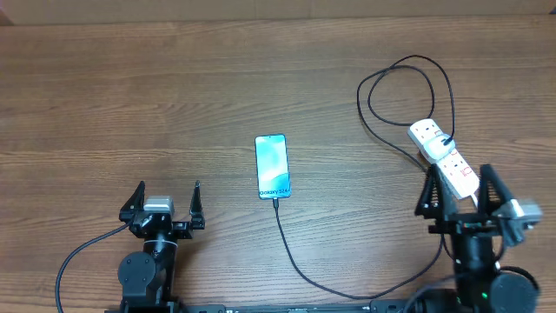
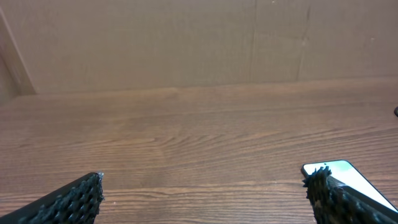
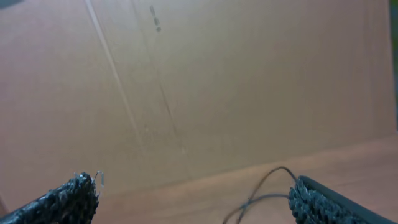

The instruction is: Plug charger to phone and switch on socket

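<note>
While the charger point(image 1: 300, 265) reaches the near edge of the phone point(image 1: 271, 166), we see the left gripper point(image 1: 168, 186) and right gripper point(image 1: 458, 174) spread wide and empty, the socket point(image 1: 444, 157) at far right.

Black arms point(image 1: 143, 269), textured black fingers point(image 2: 74, 199), grey wrist blocks point(image 1: 159, 206); black cable point(image 1: 80, 249)

I see the left arm folded low over its base and the right raised high, both pointing forward; left gripper point(image 1: 168, 188) and right gripper point(image 1: 458, 174) each stand with jaws spread fully wide.
</note>
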